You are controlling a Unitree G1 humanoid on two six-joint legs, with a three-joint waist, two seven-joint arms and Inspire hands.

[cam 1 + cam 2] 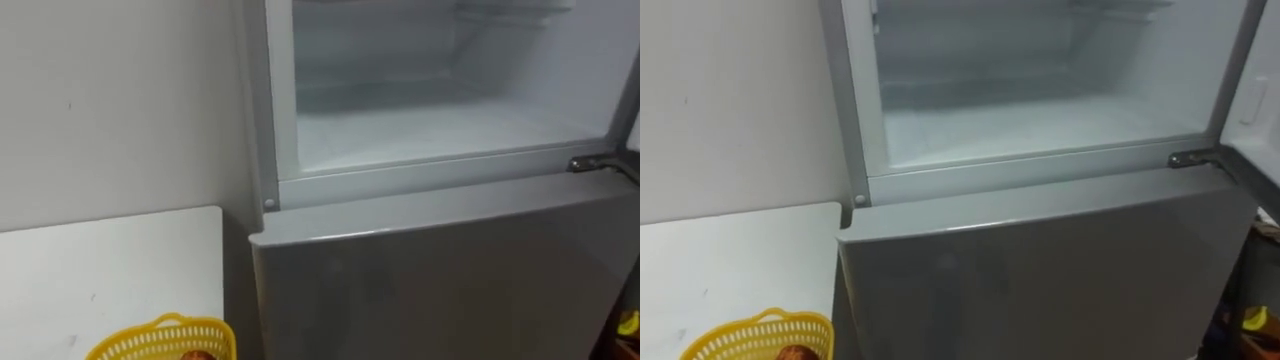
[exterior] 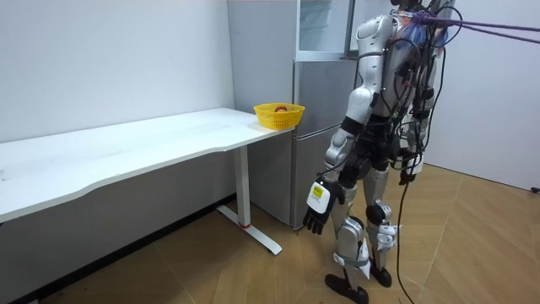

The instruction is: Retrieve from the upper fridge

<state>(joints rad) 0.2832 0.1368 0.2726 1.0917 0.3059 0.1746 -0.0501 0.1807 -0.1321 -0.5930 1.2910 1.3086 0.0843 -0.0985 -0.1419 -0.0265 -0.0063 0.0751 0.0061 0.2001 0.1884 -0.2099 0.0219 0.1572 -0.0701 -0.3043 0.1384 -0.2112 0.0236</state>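
Yellow basket (image 1: 130, 345) sits lowest in the left eye view, at the corner of the white table (image 1: 100, 270) next to the fridge (image 1: 440, 280). A reddish-orange thing (image 1: 197, 354) lies inside the basket, mostly cut off by the frame edge, and I cannot tell what it is. The lower fridge door is closed, a plain grey front. Above it the upper compartment (image 1: 440, 130) stands open, showing a white floor, with a shelf higher up toward the back right. A dark hinge (image 1: 585, 163) sits at the compartment's lower right corner.

From the room view, the robot stands upright on the wooden floor, close in front of the fridge and facing it. Its left hand (image 2: 315, 218) hangs low beside its thigh, fingers loosely curved downward and apart from everything, holding nothing. The basket stands at the table's end, just beside the fridge, and the red thing shows over its rim. The table runs off toward the room view's left along the wall.
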